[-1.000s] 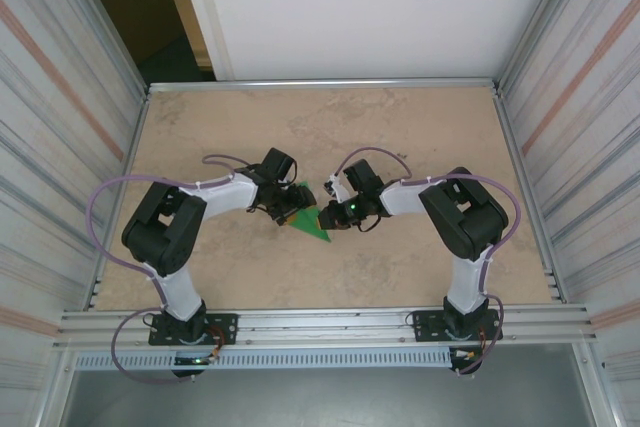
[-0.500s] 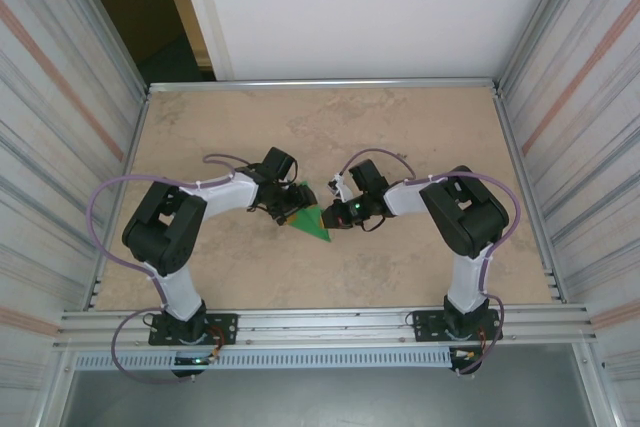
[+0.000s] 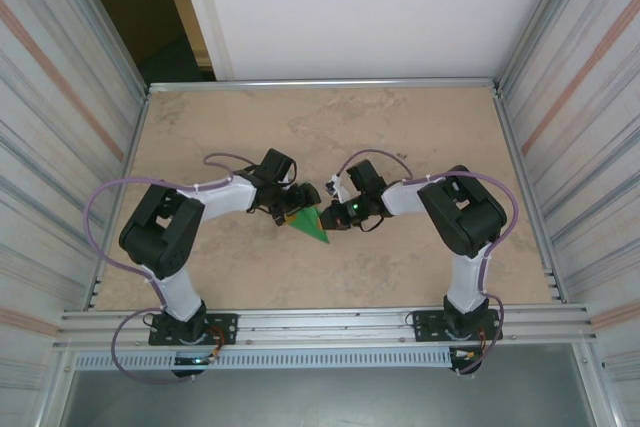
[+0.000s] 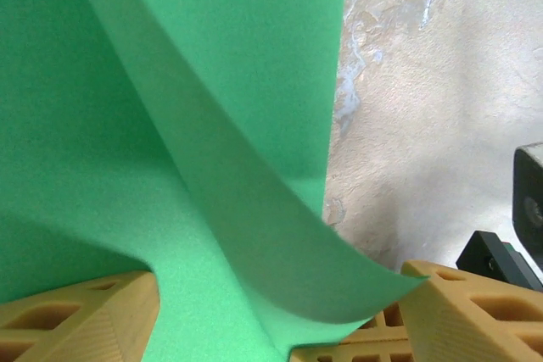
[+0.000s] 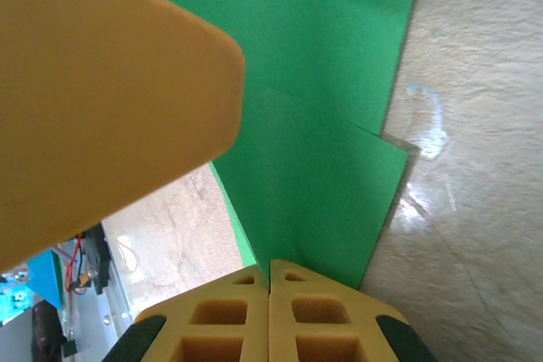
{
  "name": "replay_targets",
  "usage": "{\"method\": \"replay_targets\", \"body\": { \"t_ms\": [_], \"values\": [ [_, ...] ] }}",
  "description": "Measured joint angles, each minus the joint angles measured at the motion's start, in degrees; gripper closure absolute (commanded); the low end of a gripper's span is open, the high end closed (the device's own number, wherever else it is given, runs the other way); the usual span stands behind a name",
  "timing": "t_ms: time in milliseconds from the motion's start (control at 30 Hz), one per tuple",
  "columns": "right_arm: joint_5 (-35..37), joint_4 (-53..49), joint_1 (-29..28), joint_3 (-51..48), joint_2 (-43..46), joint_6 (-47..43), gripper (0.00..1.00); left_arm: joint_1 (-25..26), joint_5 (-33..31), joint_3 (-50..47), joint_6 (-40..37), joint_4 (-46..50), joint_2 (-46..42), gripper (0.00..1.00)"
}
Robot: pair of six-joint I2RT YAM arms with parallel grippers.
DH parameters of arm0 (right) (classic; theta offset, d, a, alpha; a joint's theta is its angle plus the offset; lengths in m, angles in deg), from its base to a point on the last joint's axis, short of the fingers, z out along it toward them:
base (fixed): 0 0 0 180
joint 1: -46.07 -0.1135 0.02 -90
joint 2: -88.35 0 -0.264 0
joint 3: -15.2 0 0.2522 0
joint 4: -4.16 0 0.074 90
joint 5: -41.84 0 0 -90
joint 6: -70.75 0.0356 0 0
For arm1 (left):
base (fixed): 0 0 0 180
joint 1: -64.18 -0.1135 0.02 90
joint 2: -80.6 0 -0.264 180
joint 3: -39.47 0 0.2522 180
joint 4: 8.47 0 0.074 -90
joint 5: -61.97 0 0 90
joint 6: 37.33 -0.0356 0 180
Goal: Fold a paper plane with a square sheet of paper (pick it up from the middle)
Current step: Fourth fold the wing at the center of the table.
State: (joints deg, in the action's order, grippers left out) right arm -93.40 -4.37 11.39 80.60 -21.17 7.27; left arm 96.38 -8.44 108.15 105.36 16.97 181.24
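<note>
Left wrist: the left hand is spreading off the square sheet of paper; the right hand is now pinching it, seemingly taking over.

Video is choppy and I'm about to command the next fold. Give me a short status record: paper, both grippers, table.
paper: green sheet of paper, partly folded, pointed outline, at mid-table between the two grippers
fold state: one layer curls up off the rest of the sheet
left gripper: open, fingers apart with the curled layer between them
right gripper: shut, pinching the sheet's edge at a crease
table: beige marbled surface
</note>
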Motion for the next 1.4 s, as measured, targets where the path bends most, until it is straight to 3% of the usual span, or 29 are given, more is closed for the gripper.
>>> {"method": "replay_targets", "body": {
  "t_ms": [500,800,1400],
  "values": [
    [-2.58,-0.26,0.04,0.98,-1.7,0.83,1.0,0.0,-0.2,-1.81,-1.16,-1.14,-2.38,0.22],
    [-4.63,2.71,1.46,0.13,-2.34,4.83,1.0,-0.81,-2.01,-12.72,-0.2,-8.74,-10.6,0.28],
    [-7.61,4.28,2.36,-0.04,-3.78,7.45,1.0,-0.87,1.2,-17.99,-0.7,-27.02,-14.21,0.76]
  ]
}}
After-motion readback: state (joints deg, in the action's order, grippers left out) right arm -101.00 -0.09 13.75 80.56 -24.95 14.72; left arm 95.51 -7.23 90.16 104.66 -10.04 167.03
